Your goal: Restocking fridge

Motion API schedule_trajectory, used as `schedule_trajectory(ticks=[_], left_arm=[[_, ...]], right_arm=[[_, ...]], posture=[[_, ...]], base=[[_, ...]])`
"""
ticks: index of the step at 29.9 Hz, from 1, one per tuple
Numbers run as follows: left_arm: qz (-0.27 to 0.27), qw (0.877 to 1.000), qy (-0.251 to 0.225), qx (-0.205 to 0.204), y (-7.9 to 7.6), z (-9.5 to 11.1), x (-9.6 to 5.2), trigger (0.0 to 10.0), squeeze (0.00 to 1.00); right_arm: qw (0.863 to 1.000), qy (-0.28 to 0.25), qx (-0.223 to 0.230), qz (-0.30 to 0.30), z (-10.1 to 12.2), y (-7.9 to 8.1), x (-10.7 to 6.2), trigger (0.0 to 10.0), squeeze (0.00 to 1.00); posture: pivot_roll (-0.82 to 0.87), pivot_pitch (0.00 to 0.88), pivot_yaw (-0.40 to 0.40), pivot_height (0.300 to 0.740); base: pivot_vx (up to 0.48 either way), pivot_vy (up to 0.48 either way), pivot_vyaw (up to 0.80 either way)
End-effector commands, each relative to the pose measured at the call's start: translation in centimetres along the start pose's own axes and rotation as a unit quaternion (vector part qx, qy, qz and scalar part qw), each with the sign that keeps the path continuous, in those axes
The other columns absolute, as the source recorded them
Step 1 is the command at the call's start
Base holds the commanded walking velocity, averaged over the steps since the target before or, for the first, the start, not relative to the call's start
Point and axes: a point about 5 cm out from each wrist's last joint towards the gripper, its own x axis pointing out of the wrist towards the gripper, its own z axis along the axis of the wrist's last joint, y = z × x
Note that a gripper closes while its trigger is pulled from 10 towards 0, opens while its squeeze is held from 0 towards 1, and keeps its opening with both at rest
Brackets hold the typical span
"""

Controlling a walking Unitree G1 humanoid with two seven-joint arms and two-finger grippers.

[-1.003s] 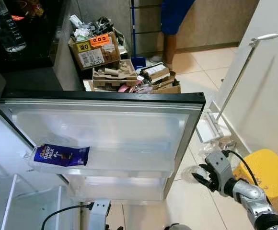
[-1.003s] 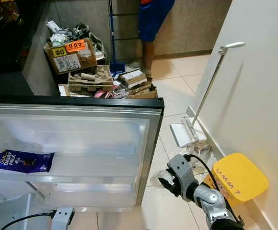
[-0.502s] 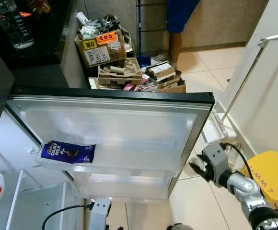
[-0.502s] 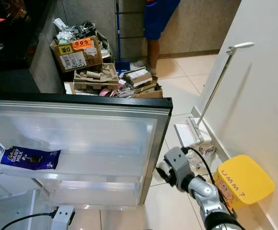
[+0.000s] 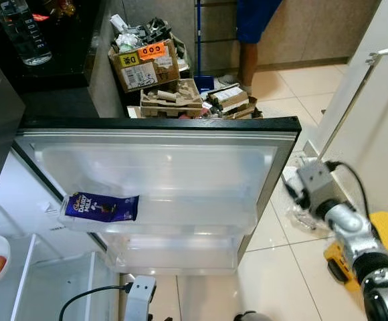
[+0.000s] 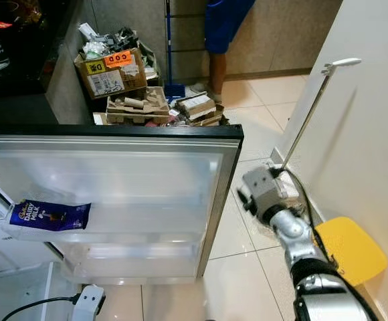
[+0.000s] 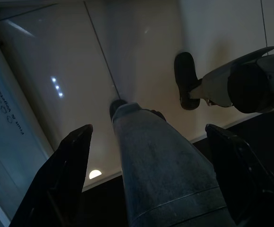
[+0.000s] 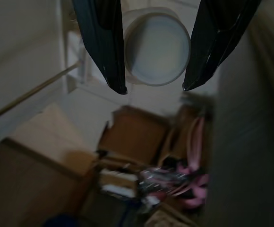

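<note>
Left gripper (image 7: pixel 146 156) hangs at 6 o'clock above the floor, fingers spread wide, holding nothing. The fridge door (image 5: pixel 160 180) stands open at centre with 1 chocolate bar (image 5: pixel 102 206) lying on its shelf at 9 o'clock. Right gripper (image 8: pixel 158 71) is raised at 3 o'clock beside the door edge, fingers closed around a round whitish tub; cardboard boxes (image 5: pixel 147 63) sit at 12 o'clock, a person (image 5: pixel 254 27) beyond.

My two head eyes look forward and down over the open fridge door (image 5: pixel 154 180) to the tiled floor (image 5: pixel 281 100) and cardboard boxes (image 6: pixel 117 73) beyond, sharing nearly all of it. My left wrist camera faces the floor close below; my right wrist camera, blurred, looks toward those boxes.
</note>
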Motion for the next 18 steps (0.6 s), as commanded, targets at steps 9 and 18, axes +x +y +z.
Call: schedule_trajectory(ticks=[9,18], left_arm=[[0.002,1.0,0.011,0.002,0.1,-0.7,-0.2,10.0,0.0],[0.0,1.0,0.014,0.003,0.0,-0.9,-0.2,10.0,0.0]], right_arm=[[0.999,0.04,0.007,-0.024,-0.8,-2.4,-0.7,10.0,0.0],[0.986,-0.009,0.073,0.151,-0.8,-2.4,-2.6,10.0,0.0]], posture=[[-0.04,0.072,-0.01,0.74],[-0.05,0.074,-0.009,0.74]], base=[[0.0,0.0,0.0],[0.0,0.0,0.0]])
